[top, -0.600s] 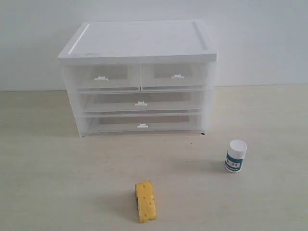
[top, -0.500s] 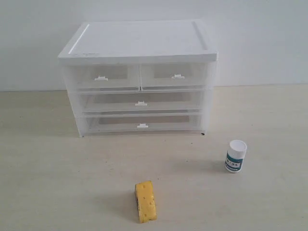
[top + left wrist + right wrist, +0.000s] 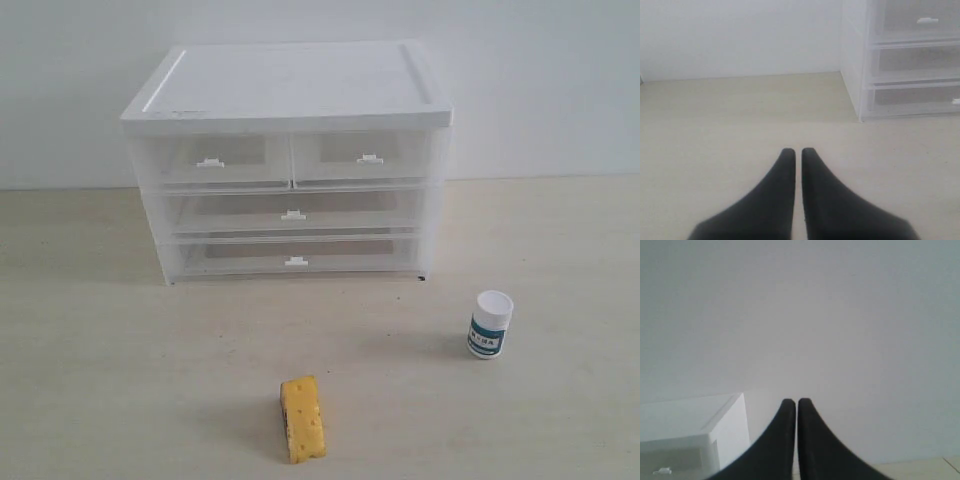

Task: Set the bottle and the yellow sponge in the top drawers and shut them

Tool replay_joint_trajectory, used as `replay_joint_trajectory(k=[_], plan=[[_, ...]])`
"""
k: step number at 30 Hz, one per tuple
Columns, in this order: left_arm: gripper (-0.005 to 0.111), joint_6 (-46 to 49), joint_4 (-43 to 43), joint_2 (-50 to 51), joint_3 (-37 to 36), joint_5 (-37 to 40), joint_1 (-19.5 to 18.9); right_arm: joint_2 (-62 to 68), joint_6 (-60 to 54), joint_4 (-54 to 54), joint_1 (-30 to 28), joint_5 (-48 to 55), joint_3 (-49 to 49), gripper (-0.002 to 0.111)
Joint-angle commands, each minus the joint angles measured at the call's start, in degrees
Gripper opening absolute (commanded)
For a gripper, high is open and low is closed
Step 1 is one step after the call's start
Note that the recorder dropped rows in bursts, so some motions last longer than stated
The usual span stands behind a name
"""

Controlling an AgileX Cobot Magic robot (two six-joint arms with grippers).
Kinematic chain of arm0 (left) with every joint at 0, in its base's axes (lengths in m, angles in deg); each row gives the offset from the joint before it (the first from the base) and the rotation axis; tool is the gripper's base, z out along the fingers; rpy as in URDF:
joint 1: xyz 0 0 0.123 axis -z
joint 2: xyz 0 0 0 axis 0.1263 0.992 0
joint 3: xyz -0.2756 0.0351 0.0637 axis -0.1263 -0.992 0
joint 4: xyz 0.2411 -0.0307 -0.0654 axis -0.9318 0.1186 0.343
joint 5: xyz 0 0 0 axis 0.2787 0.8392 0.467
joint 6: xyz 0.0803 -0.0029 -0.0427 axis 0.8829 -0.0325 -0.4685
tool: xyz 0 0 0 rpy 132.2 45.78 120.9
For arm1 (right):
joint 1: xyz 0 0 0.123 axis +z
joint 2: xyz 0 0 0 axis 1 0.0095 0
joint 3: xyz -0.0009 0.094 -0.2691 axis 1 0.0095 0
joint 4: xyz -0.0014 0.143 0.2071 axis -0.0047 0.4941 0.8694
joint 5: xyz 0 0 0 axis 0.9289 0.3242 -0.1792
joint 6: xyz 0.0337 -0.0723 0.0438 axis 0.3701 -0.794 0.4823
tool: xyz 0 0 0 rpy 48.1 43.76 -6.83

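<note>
Pale tabletop (image 3: 100,400), blank white wall (image 3: 540,80) behind. White drawer cabinet (image 3: 290,85) sits at the far side with every drawer shut, top-left drawer (image 3: 215,160) and top-right drawer (image 3: 360,158) included. Yellow sponge (image 3: 301,418) lies at the near edge, centre. Bottle (image 3: 490,325) stands upright to its right, well apart from it.

Neither arm shows in the wide view. Left gripper (image 3: 796,152) has jaws together, empty, low over bare table left of the cabinet. Right gripper (image 3: 790,402) is likewise pinched on nothing, aimed at the wall to the right of the cabinet.

Risks as I see them:
- Tab handles (image 3: 209,162) are tiny, so a hook or pinch could slip off.
- Cabinet looks light — a pull may drag the whole unit.
- Bottle could tip on a sloppy grasp.
</note>
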Motion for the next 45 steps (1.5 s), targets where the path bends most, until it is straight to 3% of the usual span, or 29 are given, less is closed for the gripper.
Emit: replay_joint_trajectory(k=[1,15,19,27,32,45], plan=[[0.004,-0.1,0.4,-0.2,-0.2,-0.2,-0.3,11.1,0.6,-4.4,0.1,-5.6,-4.7,0.0],[0.004,-0.1,0.4,-0.2,-0.2,-0.2,-0.3,37.2,-0.7,-6.2,2.0,-24.4,-7.7,0.0],[0.004,-0.1,0.4,-0.2,-0.2,-0.2,-0.3,42.2,-4.0,-3.8,7.1,-28.4,-7.7,0.0],[0.004,-0.1,0.4,-0.2,-0.2,-0.2,-0.3,51.8,-18.6,15.0,22.4,-38.5,-7.7,0.0],[0.004,-0.1,0.4,-0.2,-0.2,-0.2,-0.3,59.0,-19.2,22.6,31.5,-47.8,-7.8,0.0],[0.004,-0.1,0.4,-0.2,-0.2,-0.2,-0.3,76.0,-19.2,24.4,38.4,-50.1,-17.8,0.0]])
